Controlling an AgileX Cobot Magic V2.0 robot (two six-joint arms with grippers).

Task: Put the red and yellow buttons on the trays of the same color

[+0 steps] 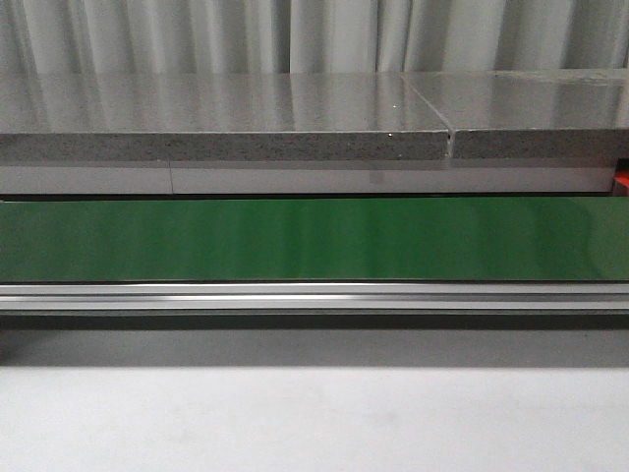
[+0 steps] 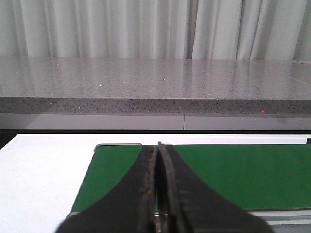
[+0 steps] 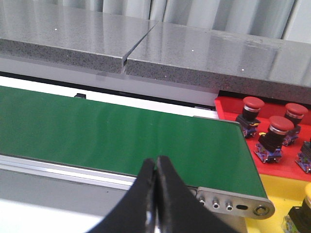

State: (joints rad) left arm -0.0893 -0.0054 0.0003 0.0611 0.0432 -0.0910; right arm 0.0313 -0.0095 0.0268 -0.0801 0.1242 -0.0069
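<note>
The grey stone counter is seen across the back of the front view, with pale curtains behind it. In front of it the green conveyor belt runs from 9 to 3 o'clock, and no button is seen on it in any view. Its aluminium rail lies along the near edge, and a white table fills the foreground.

In the right wrist view the red tray is found beyond the end of the belt, at about 3 o'clock. Three red buttons stand upright in it, close to each other, and a fourth object at the picture edge cannot be identified. The yellow tray lies just beside the red one, toward 5 o'clock, and a part of one yellow button is visible there.

So several buttons are judged to be already sorted to the matching colour. How many are left cannot be told, since none is shown waiting.

The left gripper is held over the left end of the belt, fingers pressed together with nothing between. The right gripper hangs above the near rail, also closed together and empty.
</note>
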